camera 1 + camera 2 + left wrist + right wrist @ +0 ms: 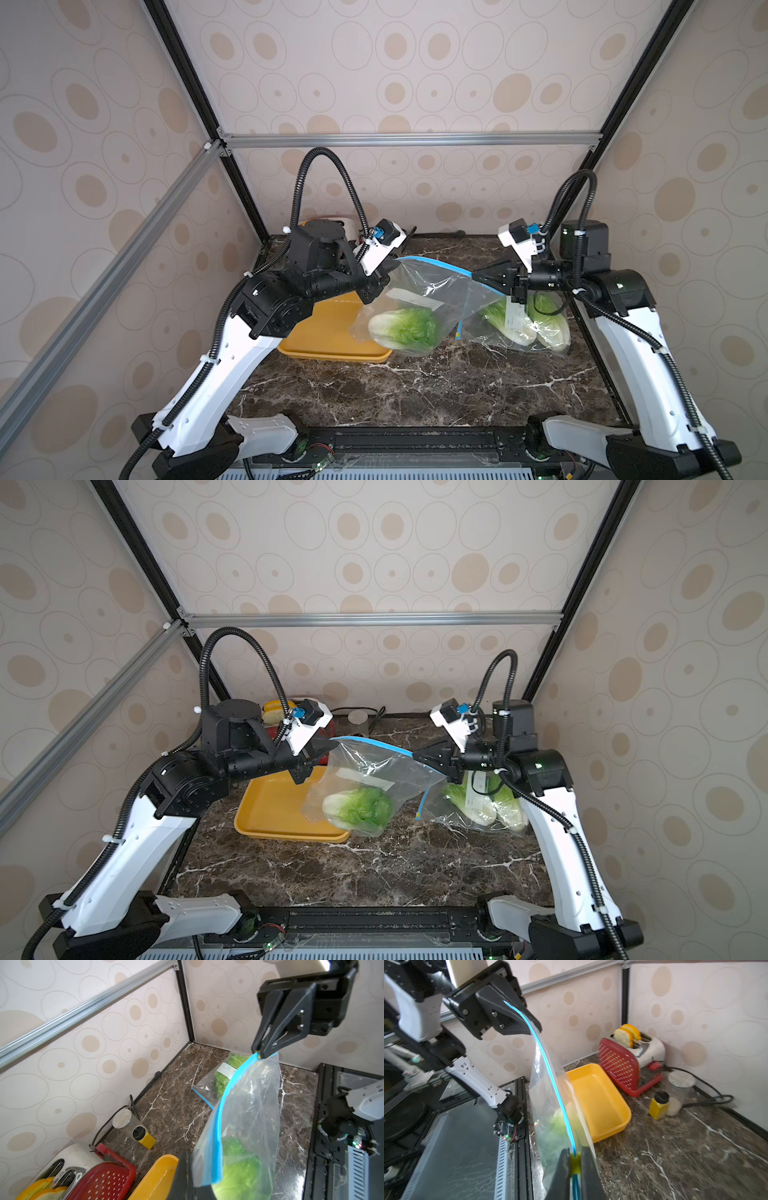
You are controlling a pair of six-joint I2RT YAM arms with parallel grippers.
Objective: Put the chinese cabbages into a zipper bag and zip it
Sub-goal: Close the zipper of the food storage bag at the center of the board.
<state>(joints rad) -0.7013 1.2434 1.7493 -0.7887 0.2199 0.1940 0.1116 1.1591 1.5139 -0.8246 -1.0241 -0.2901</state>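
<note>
right wrist view: slider pinched, bag strung between two claws

the right gripper (575, 1159) is pressed together on the small yellow slider (575, 1164) partway along the blue zip track (545, 1060). the left gripper (533, 1022) is clamped on one corner of the zipper bag (432, 286), so the track runs taut between them above the marble table (415, 386). one chinese cabbage (405, 328) sits in the bottom of this bag, which sags over the edge of the yellow tray (328, 332). whether the bag's bottom touches anything i cannot tell. a second cabbage (505, 322) and a third cabbage (550, 322) lie in another clear bag (486, 336) flat on the table under the right arm.

handling, as i judge it: the film is thin, slick and floppy, so the only firm places to hold are the stiffer zip band and the slider. the head inside is leafy and easily bruised. it has enough weight to drag the film down, which helps keep the track straight. take the band at its corner, not the loose film, or it may slip out. pull along the track so the slider does not jam. the track looks joined across the span, but its right end sticks out past the right claw.
</note>
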